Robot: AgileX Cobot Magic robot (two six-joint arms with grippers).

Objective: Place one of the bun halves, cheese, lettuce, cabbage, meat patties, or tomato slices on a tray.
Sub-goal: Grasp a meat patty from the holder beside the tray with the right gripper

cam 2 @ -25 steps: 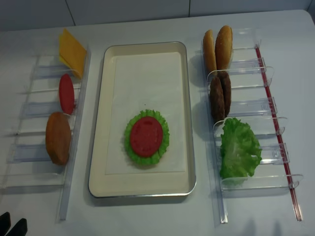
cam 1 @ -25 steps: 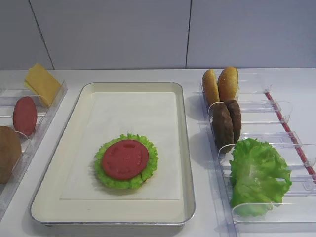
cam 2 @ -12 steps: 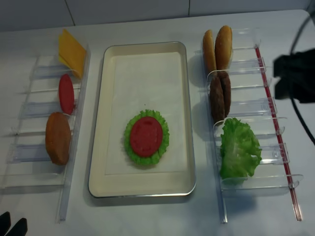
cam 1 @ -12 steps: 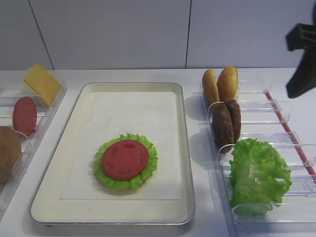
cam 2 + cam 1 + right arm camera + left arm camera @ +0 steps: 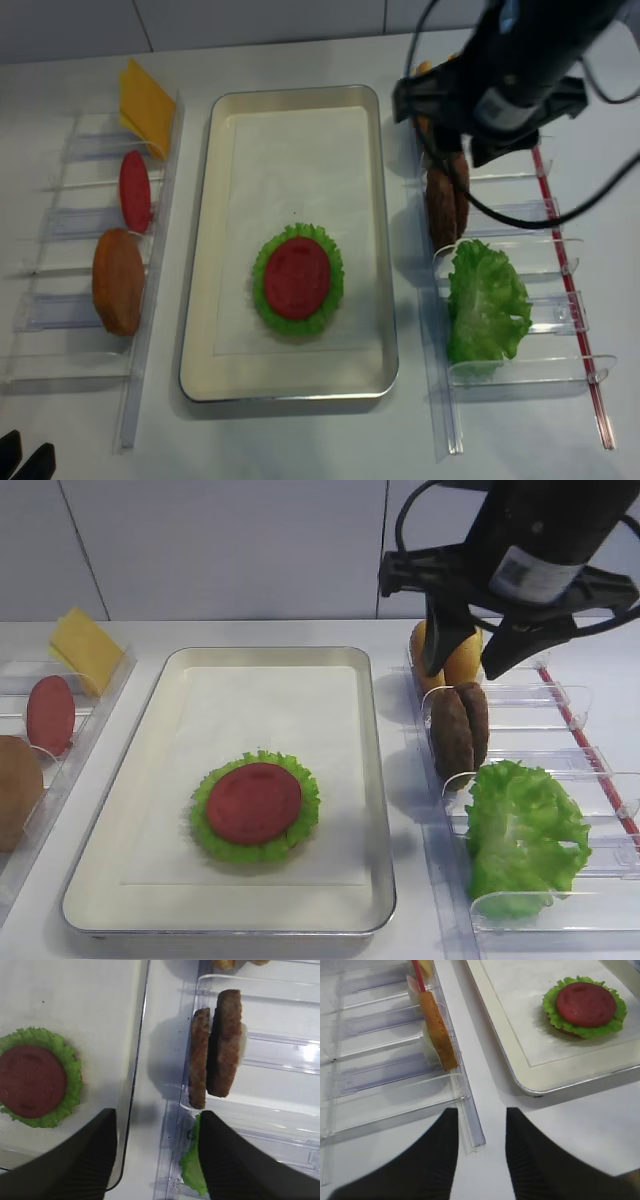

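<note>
On the cream tray [image 5: 372, 780] a tomato slice [image 5: 253, 802] lies on lettuce [image 5: 304, 820]. My right gripper [image 5: 463, 672] hangs open and empty above the right rack, over the bun halves [image 5: 466, 666] and just behind the two upright meat patties [image 5: 458, 730]. In the right wrist view the patties [image 5: 215, 1050] stand ahead of the spread fingers [image 5: 102, 1150]. My left gripper [image 5: 481, 1115] is open and empty over the table near the left rack's front corner. Cheese [image 5: 85, 648] stands at the far left. No cabbage is in view.
The right clear rack [image 5: 560, 695] also holds a lettuce bunch [image 5: 522, 840]. The left rack [image 5: 60, 225] holds another tomato slice [image 5: 135, 190] and a breaded-looking patty [image 5: 118, 280]. A red strip [image 5: 565, 280] runs along the right rack's outer side.
The right arm came in from the right edge and now hovers over the buns and patties. The food and the tray have not moved.
</note>
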